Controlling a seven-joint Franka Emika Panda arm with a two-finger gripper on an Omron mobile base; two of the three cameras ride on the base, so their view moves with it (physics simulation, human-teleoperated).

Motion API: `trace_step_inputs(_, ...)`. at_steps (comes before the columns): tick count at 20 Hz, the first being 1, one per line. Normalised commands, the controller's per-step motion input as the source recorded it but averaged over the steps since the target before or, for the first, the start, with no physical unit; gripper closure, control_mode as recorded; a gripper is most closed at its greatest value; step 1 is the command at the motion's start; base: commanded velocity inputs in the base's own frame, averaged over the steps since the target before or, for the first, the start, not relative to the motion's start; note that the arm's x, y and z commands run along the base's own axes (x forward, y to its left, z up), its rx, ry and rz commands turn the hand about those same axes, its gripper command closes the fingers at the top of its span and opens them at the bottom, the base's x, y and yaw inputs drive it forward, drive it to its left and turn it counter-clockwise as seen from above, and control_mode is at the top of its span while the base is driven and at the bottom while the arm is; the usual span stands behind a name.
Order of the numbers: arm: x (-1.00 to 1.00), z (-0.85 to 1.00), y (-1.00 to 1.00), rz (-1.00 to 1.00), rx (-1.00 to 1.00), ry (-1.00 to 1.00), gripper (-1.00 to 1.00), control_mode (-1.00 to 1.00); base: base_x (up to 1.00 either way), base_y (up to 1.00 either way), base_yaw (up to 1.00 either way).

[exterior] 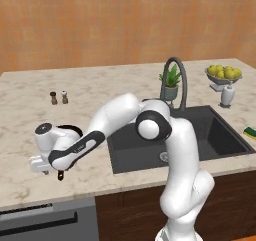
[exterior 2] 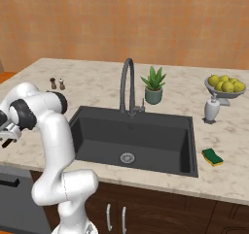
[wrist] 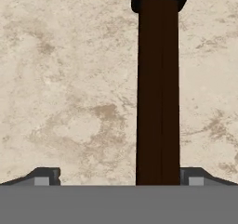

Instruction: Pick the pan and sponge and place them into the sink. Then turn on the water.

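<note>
While spread wide over the pan (wrist: 158, 93)'s straight brown handle left of the dark rectangular sink (exterior: 220, 135), gripper (wrist: 118, 179) grasping nothing.

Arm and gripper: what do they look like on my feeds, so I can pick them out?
The arm is glossy white, with rounded tubular links and dark grey joint caps. The gripper has two small grey finger tips. No cables are visible, only a small logo on a dark band of the forearm.

The white arm reaches low and far to the robot's left, elbow bent high. The gripper (wrist: 119, 179) points straight down, its two dark fingertips (wrist: 46, 177) spread wide apart, one to each side, neither visibly pressing on anything.
</note>
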Motion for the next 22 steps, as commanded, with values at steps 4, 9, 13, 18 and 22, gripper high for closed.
trace_step_inputs(4, 0.08, -0.03, 0.0, 0.0, 0.01, 0.01, 1.0, -1.0, 0.0, 0.0, 0.0)
trace_step_inputs(9, 0.0, 0.0, 0.0, 0.0, 0.0, 0.0, 1.0, -1.0, 0.0, 0.0, 0.0)
trace_step_inputs(13, 0.0, 0.13, -0.22, -0.04, 0.0, 0.0, 1.0, -1.0, 0.0, 0.0, 0.0)
trace_step_inputs(18, -0.41, 0.43, -0.97, -0.09, 0.04, 0.03, 1.0, -1.0, 0.0, 0.0, 0.0)
trace_step_inputs(22, -0.32, 0.33, -1.0, -0.12, 0.03, 0.0, 1.0, -1.0, 0.0, 0.0, 0.0)
